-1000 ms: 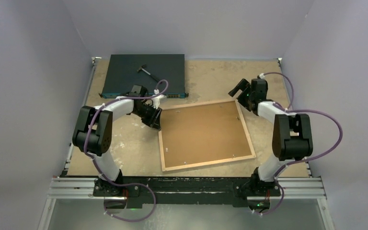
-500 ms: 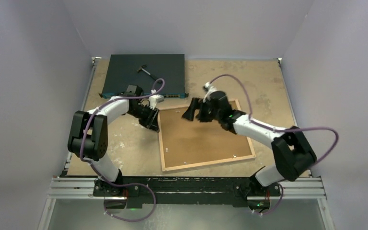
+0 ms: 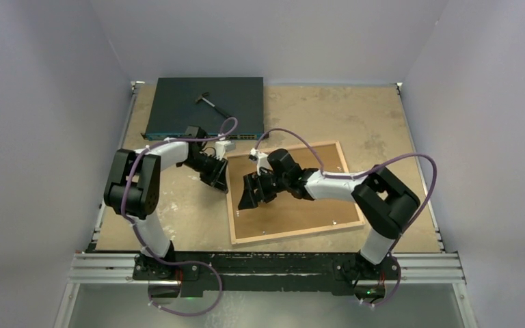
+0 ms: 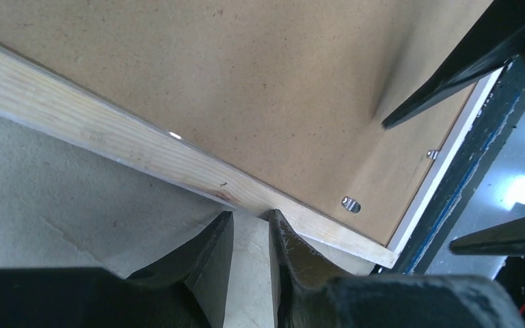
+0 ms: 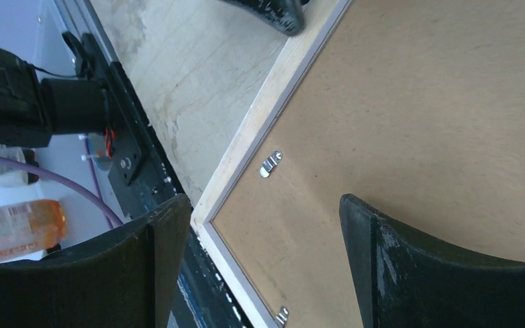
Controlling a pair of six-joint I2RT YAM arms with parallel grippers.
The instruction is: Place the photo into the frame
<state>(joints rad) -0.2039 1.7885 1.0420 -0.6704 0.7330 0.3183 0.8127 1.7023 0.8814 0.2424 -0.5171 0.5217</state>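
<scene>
The frame [image 3: 294,231] lies face down on the table, its light wood rim [image 4: 109,130] up and a brown backing board [image 3: 307,198] seated inside it. The photo is hidden from every view. My left gripper [image 3: 220,179] is low at the frame's left rail. Its jaws [image 4: 249,215] stand narrowly apart with only bare table between them, and the tips touch the rim's outer edge. My right gripper [image 3: 249,195] hovers open over the board's left part [image 5: 417,123], near the left rail [image 5: 260,116], holding nothing.
A dark flat box [image 3: 205,108] sits at the back left with a small tool [image 3: 210,102] on top. Metal clips [image 5: 271,164] line the board's edge. The black base rail [image 3: 266,266] runs along the near edge, and walls enclose three sides.
My right arm swung from the frame's far right corner across the board to its left side, with the jaws narrowing slightly. The left gripper stayed at the left rail and closed a little.
</scene>
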